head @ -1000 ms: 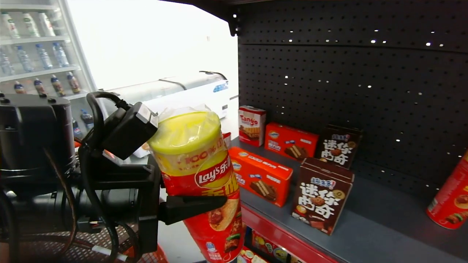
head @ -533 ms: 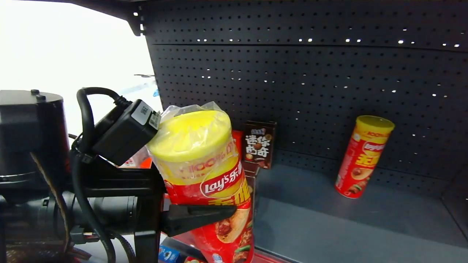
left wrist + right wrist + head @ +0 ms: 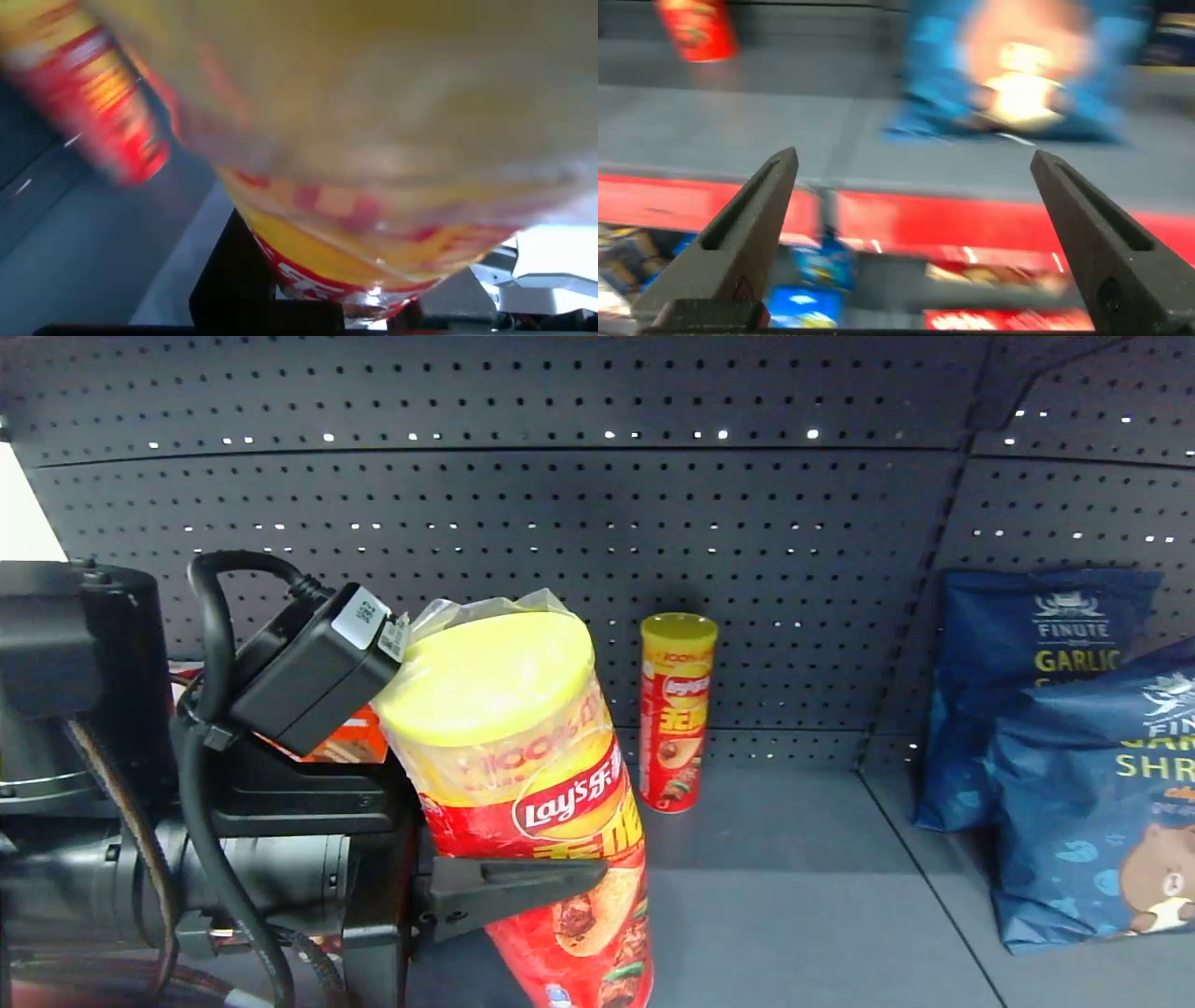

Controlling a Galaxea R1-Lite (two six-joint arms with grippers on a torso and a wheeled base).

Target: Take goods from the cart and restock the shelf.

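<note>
One red chip can [image 3: 523,747], yellow lid, clear wrap, pinched by left claw [image 3: 569,859], right claw [image 3: 913,163] spread

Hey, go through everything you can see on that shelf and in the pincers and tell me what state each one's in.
Left pincer: shut on the held chip can.
Held chip can: gripped, tilted, yellow lid on.
Shelf chip can: upright on the shelf, lid on, untouched.
Blue snack bags: propped upright at the shelf's right side.
Right pincer: open, empty.
</note>
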